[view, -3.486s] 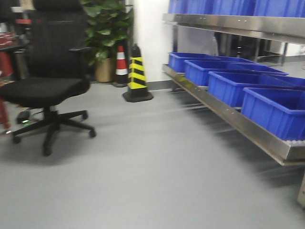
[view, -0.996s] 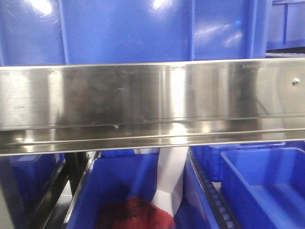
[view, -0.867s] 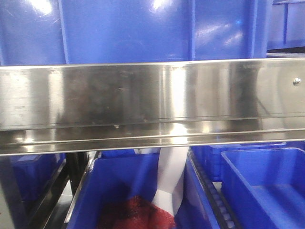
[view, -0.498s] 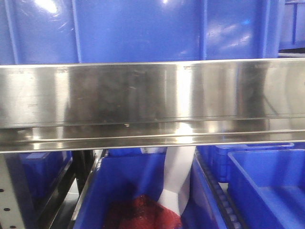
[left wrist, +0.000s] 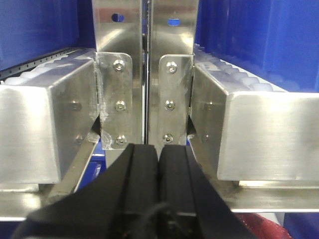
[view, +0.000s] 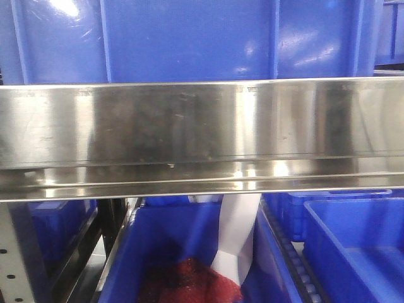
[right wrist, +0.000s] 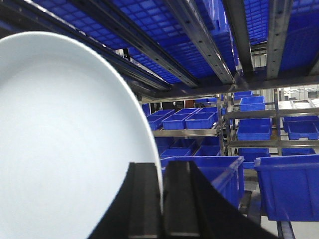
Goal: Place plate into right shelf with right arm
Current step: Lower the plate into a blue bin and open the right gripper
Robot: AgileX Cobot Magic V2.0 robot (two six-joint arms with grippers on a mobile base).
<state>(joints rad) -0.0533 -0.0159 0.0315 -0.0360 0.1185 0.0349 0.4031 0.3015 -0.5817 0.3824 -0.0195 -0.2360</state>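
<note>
The white plate [right wrist: 65,144] fills the left of the right wrist view, held on edge. My right gripper [right wrist: 161,172] is shut on its rim, one black finger on each face. Behind it stand tiers of the right shelf [right wrist: 199,132] with blue bins. In the front view the shelf's wide steel rail [view: 202,136] crosses the whole frame close up, and no arm shows there. My left gripper [left wrist: 159,149] is shut with nothing in it, right in front of two bolted steel uprights [left wrist: 144,94] of the rack.
Blue bins [view: 183,38] sit above the rail and more below [view: 353,246]. One lower bin holds a red mesh bag [view: 189,284] and a white strip [view: 237,233]. Roller tracks [left wrist: 234,79] run back on both sides of the left gripper. Steel beams [right wrist: 199,40] run overhead.
The front view has swung from the open floor and chair to a close view of the shelf rail, and over the last second it drifted slightly left, so the rack slid right.
</note>
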